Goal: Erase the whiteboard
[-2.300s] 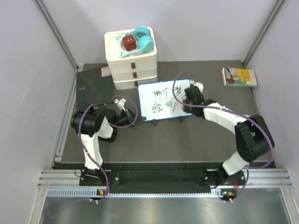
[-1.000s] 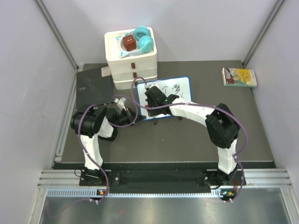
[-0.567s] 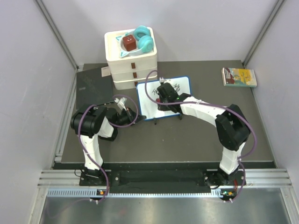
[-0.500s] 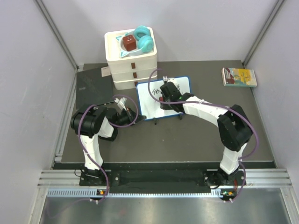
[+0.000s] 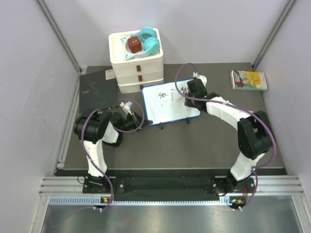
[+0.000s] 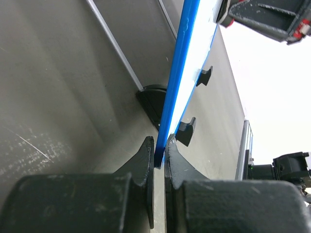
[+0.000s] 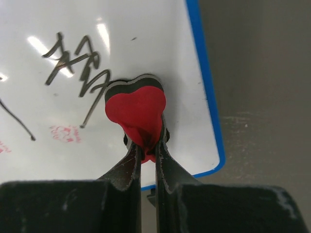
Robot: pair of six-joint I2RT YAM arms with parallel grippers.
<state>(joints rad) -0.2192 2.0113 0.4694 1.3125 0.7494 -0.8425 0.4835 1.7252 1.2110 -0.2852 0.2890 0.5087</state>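
The whiteboard, white with a thin blue frame and black feet, stands in the middle of the table; black scribbles remain along its upper part. My left gripper is shut on the board's left lower edge; in the left wrist view the blue frame runs between the fingertips. My right gripper is shut on a red heart-shaped eraser with a black felt face, pressed against the whiteboard near its right edge, beside black scribbles.
A white stacked drawer box with teal headphones and a red block on top stands behind the board. A flat dark grey notebook lies at the left. A small colourful book lies at the back right.
My right gripper swept the eraser left across the board and back to the right edge. The lower row of scribbles is gone. The left gripper has not moved.
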